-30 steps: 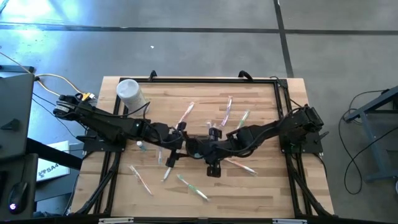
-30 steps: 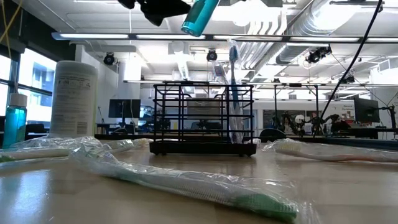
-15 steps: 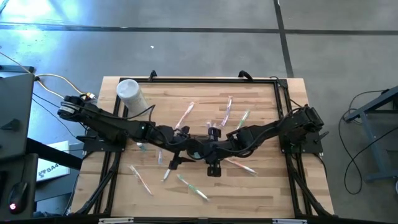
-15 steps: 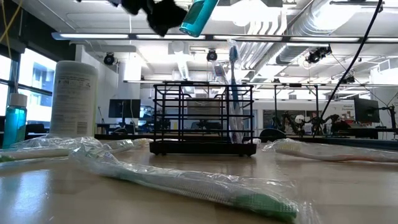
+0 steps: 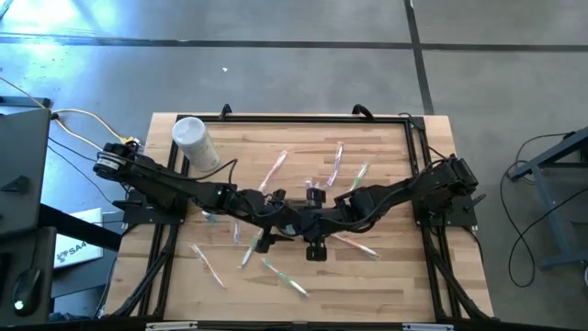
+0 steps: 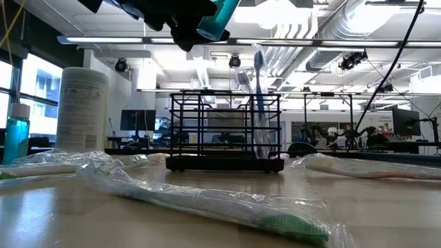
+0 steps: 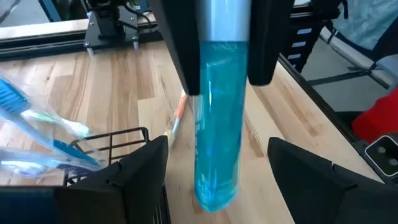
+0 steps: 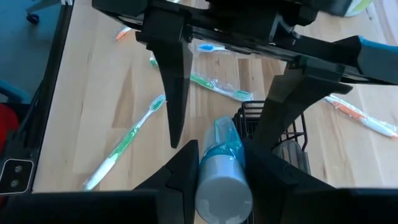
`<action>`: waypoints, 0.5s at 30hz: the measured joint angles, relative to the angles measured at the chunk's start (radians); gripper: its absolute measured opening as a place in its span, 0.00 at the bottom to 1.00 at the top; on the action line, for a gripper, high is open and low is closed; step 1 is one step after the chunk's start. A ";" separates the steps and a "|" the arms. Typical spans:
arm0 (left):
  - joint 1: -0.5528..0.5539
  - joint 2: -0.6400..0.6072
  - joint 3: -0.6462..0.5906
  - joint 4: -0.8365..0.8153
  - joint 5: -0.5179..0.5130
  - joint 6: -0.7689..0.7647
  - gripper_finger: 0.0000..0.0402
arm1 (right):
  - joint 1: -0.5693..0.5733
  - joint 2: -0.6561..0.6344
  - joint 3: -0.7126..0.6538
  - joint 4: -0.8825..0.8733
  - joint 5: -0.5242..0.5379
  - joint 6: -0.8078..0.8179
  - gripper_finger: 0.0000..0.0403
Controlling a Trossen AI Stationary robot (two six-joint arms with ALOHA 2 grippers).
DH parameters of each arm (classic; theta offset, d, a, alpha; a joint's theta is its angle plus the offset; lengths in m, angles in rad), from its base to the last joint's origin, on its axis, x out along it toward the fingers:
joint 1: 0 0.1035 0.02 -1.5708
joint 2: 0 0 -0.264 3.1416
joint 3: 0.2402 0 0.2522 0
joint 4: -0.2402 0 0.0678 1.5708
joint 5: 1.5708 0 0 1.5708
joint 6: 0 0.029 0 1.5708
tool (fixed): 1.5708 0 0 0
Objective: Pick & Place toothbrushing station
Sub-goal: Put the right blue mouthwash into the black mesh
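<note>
The toothbrushing station is a black wire caddy (image 6: 224, 131) standing on the wooden table near its middle, with toothbrushes (image 6: 258, 103) upright in it; it also shows in the wrist views (image 7: 118, 140) (image 8: 283, 140). Above it hangs a blue see-through tube (image 7: 217, 124) with a grey cap, and my right gripper (image 8: 224, 168) is shut on it. My left gripper (image 7: 239, 180) is open. Its two fingers (image 8: 174, 93) stand on either side of the tube's blue body with a gap to it. In the low view only the tube's lower end (image 6: 215, 21) shows, beside the dark left gripper (image 6: 172, 17). My right gripper pinches the tube's grey capped end (image 7: 225, 18) between its two fingers, one on each side. The fingers slant down from the table's right side. The tube hangs below them, tilted, its blue end (image 7: 214, 193) lowest and clear of the table and the caddy.
A white lidded cylinder (image 5: 193, 138) stands at the table's far left corner. A teal bottle (image 6: 15, 134) shows at the left of the low view. Wrapped toothbrushes (image 5: 285, 276) (image 6: 207, 207) lie scattered over the table around the caddy.
My left gripper has moved toward the table's right edge and a little down, closing in on the tube until its fingers stand on either side of it. My right gripper and the tube have stayed in place.
</note>
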 joint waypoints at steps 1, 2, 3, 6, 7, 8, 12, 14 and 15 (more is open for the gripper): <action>0.000 0.000 0.000 -0.001 0.000 -0.002 0.66 | 0.000 0.000 0.000 0.000 0.000 0.000 0.23; 0.000 0.000 0.000 -0.001 0.000 -0.002 0.65 | 0.000 0.000 0.000 0.000 0.000 0.000 0.23; 0.000 0.000 0.000 0.000 0.000 -0.001 0.64 | 0.000 0.000 0.000 0.000 0.000 0.000 0.23; 0.000 0.000 0.000 0.000 0.000 0.002 0.59 | 0.000 0.000 0.000 0.000 0.000 0.000 0.23; 0.000 0.000 0.000 0.000 -0.001 0.002 0.57 | 0.000 0.000 0.000 0.000 0.000 0.000 0.23; 0.000 0.000 0.000 0.000 -0.005 0.004 0.55 | 0.000 0.000 0.000 0.000 0.000 0.000 0.23; 0.000 0.000 0.000 0.000 -0.022 0.044 0.43 | 0.000 0.000 0.000 0.000 0.000 0.000 0.23; 0.000 0.000 0.000 0.000 -0.023 0.048 0.36 | 0.000 0.000 0.000 -0.001 0.000 0.000 0.23; 0.000 0.000 0.000 0.000 -0.025 0.054 0.32 | 0.000 0.000 0.000 -0.001 0.001 0.000 0.23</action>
